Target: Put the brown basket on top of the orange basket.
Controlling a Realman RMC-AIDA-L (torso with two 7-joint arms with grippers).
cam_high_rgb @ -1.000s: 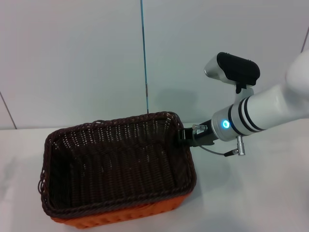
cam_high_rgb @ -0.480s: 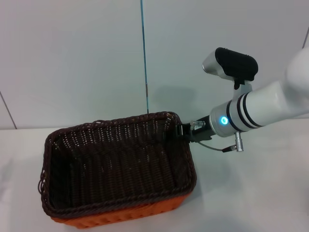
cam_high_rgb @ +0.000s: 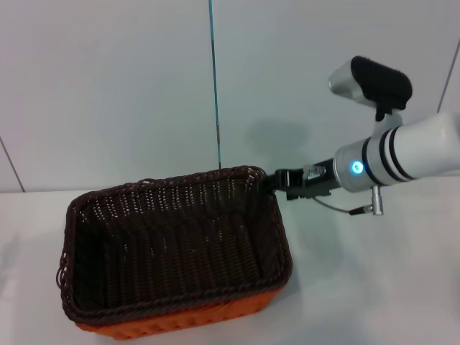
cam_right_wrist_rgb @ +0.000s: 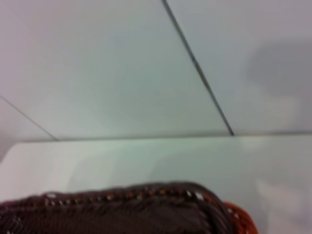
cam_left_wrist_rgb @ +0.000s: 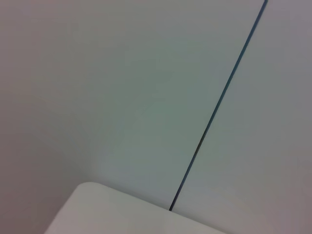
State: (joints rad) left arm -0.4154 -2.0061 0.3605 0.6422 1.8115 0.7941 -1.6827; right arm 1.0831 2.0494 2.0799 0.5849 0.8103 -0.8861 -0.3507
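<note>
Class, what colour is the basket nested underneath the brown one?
Bright orange: the orange basket shows best in the head view.

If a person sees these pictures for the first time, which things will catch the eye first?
The eye lands first on the brown basket, which sits nested on the orange basket, so only an orange strip shows beneath its near edge. Next comes the right gripper, close to the brown basket's far right corner, on a white arm with a glowing blue light.
</note>
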